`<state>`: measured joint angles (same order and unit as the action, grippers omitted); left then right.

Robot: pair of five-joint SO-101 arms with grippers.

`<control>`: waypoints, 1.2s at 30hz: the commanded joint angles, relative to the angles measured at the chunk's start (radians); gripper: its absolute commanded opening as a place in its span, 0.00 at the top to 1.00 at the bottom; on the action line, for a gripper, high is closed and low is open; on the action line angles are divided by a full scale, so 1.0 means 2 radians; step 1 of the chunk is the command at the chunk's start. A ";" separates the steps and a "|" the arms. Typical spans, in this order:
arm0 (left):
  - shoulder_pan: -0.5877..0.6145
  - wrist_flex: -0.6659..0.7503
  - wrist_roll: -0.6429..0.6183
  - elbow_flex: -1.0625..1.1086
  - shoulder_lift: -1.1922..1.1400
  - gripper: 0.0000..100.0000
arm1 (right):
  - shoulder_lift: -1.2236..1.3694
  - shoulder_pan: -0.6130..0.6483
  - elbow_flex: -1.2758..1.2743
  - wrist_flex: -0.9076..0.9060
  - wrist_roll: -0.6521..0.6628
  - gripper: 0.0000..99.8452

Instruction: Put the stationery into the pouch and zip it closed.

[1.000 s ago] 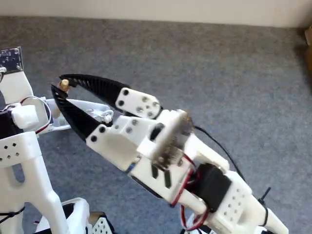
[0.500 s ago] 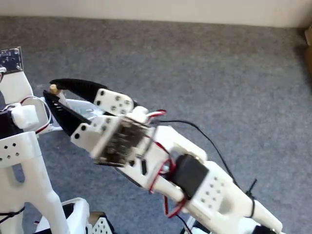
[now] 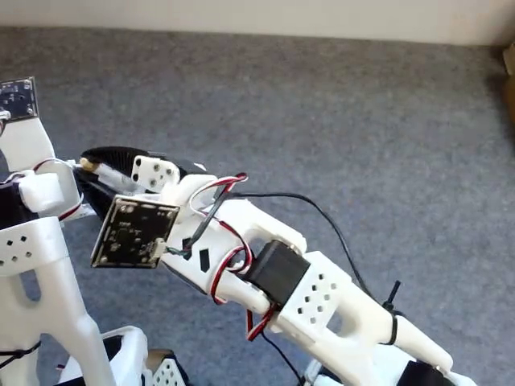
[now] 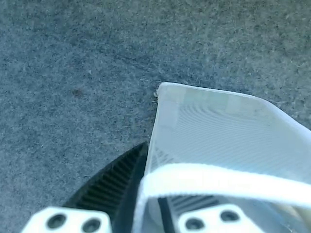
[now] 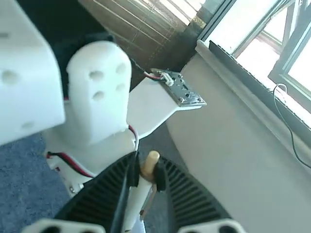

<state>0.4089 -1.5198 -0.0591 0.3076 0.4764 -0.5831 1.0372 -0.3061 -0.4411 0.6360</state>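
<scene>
**One pen in the right jaws, one pouch in the left**

High view: right arm (image 3: 322, 297) stretched across the grey carpet (image 3: 362, 121) toward the left arm (image 3: 36, 241). Right jaws narrow, clamped on a slim white pen (image 3: 86, 164), its tan end poking just past the black tips. Held up off the carpet, right beside the left arm's white body.

Same grip from the right wrist: shaft pinched between the two ribbed black fingers (image 5: 187, 194), tan end standing clear above them.

From the left wrist: translucent white mesh pouch (image 4: 218, 131) just above the grey carpet, one corner pointing away, a white band running across its near edge. Left jaws apparently closed on that near edge, with one black ribbed finger outside the mesh. The contact itself sits at the frame's rim and is hard to make out.

On labels and writing: dark square circuit board (image 3: 133, 233) on the right wrist and a smaller board (image 3: 18, 96) atop the left arm. Markings on both are too small to read.
</scene>
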 commanded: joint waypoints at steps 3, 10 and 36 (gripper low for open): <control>0.014 0.008 -0.005 0.024 -0.016 0.99 | -0.004 0.005 0.006 -0.003 0.012 1.00; 0.023 0.011 -0.005 0.030 -0.016 0.99 | -0.006 0.005 0.008 -0.003 0.011 0.97; 0.035 0.011 -0.005 0.030 -0.016 0.99 | -0.047 0.041 0.008 -0.066 0.010 0.84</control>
<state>0.4626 -1.5152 -0.0621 0.3245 0.4764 -0.5969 1.0817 -0.3061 -0.5301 0.6483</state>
